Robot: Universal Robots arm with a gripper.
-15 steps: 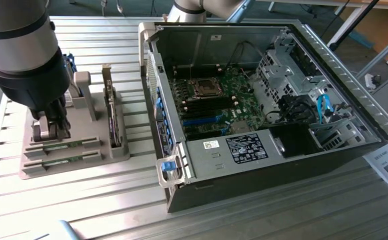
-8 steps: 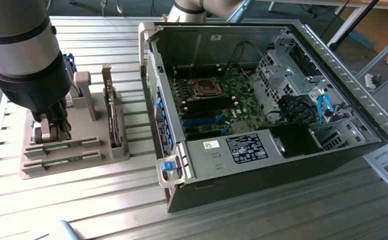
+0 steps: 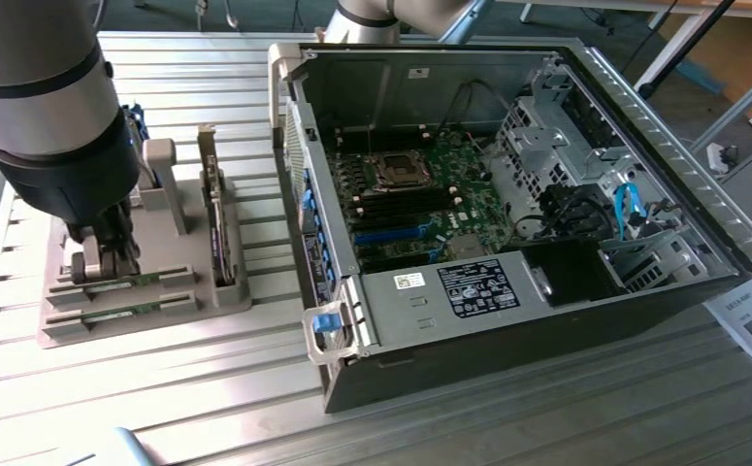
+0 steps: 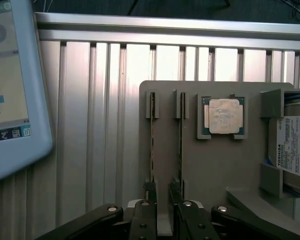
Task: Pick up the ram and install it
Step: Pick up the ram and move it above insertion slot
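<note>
- Ribbed aluminium tabletop (image 3: 155, 388) under everything – floor and furniture legs along the top edge of the exterior view.
- Gripper (image 3: 104, 264) (image 4: 162, 194): jaws parted wide, nothing clamped, bare grey plastic visible in the gap.
- Dark fingers (image 4: 149, 200) low over two slotted sticks, one finger in line with each. Touching or just clear of them: cannot tell.
- One ram stick (image 4: 151, 145) (image 3: 130, 311) and the other ram stick (image 4: 180, 145) (image 3: 155, 281), both standing on edge in parallel slots, just beside each other, neither lifted.
- Both seated in a grey holder (image 4: 210, 170) (image 3: 52, 335) at the lower left of the exterior view, directly under the arm (image 3: 39, 116) that fills the upper left corner.
- Square silver processor chip (image 4: 222, 116) in its own recess, just beside the sticks.
- Hard drive (image 4: 295, 145) (image 3: 220, 238) with a white label past the chip, upright on edge in the same holder.
- Light-blue-framed tablet (image 4: 10, 75) lying on the table, apart from the holder, on the side away from the chip.
- Open computer case (image 3: 635, 107) across the centre and right of the exterior view, well apart from the gripper – green motherboard (image 3: 453, 209) inside, its processor socket (image 3: 399, 172) near the middle.
- Blue cables (image 3: 628, 209) toward the case's right side.
- Labelled power supply (image 3: 479, 286) along the case's lower edge.
</note>
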